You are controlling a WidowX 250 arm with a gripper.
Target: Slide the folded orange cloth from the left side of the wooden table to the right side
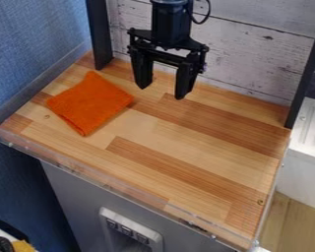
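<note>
The robot's arm (171, 24) is black, its visible section a thick, squarish column with a slightly narrower-looking, rounded top part. A thin black cable (204, 20) bows out from the column's side in a loose loop. Below comes the gripper (162, 93), black as well — an angular frame with short, jutting side brackets, small knobby ends that look like screw heads or joints, and a straight crossbar (161, 58) under an opening. Its two fingers (143, 74) are long, solid and blade-like, broad at the top and tapering to blunt tips.
</note>
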